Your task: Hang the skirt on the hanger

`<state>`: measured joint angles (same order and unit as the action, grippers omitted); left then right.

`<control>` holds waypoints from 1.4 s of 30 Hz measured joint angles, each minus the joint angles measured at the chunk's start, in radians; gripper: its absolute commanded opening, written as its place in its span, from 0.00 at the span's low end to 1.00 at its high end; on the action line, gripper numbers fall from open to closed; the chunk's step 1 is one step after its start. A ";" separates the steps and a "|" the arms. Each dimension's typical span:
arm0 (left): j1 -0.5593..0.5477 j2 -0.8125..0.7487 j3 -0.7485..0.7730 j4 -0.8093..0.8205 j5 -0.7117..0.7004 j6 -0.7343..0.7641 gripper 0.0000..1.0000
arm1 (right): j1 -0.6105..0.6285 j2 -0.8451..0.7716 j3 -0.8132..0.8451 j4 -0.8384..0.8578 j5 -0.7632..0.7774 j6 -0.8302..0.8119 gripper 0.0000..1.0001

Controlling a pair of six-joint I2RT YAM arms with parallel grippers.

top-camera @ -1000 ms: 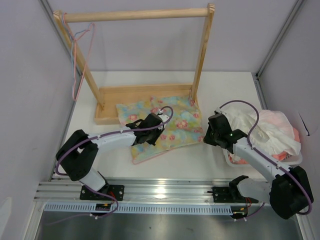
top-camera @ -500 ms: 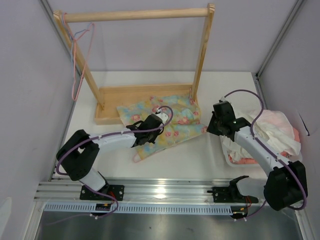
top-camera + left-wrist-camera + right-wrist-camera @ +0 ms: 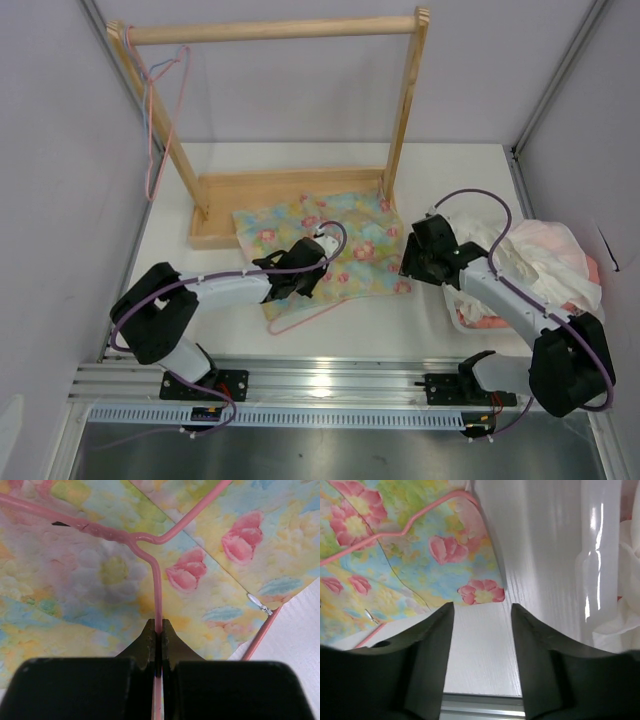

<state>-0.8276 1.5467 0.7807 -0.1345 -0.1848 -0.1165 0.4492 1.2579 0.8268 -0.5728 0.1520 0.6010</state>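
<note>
The skirt [image 3: 345, 240], pastel with pink flowers, lies flat on the white table in front of the wooden rack. The pale pink hanger [image 3: 300, 318] lies with it; its lower wire shows on the table in front of the skirt's near edge. My left gripper [image 3: 300, 282] is shut on the hanger's shoulder, over the cloth [image 3: 90, 580]. In the left wrist view a hanger wire [image 3: 262, 630] comes out from under the skirt's edge. My right gripper [image 3: 406, 272] is open over bare table, just short of the skirt's right corner [image 3: 481, 593], holding nothing.
The wooden rack [image 3: 270, 30] stands at the back, with a pink and a blue hanger [image 3: 152, 100] hooked on its left end. A bin of white and pink clothes [image 3: 540, 265] sits right of the right gripper; its wall [image 3: 600, 555] is close to the fingers.
My right gripper has opened and let go of the skirt's right edge. The skirt has shifted back and right, uncovering the hanger's lower wire. The left gripper stays shut on the hanger.
</note>
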 measured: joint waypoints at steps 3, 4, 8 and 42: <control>-0.005 0.000 0.000 0.000 -0.021 -0.003 0.00 | 0.043 -0.026 0.000 -0.004 0.021 0.002 0.49; -0.006 0.000 0.000 0.000 -0.024 -0.006 0.00 | 0.061 -0.039 0.000 -0.003 0.020 0.001 0.46; -0.006 0.008 0.000 -0.001 -0.047 -0.008 0.00 | 0.161 -0.074 0.004 0.027 0.016 0.008 0.46; 0.036 0.051 0.028 -0.078 -0.036 -0.022 0.00 | 0.520 0.506 0.150 0.406 0.205 0.037 0.22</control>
<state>-0.7918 1.5974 0.8085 -0.2127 -0.2207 -0.1383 0.9691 1.7641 0.9764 -0.1665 0.3573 0.6380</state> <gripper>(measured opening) 0.030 0.369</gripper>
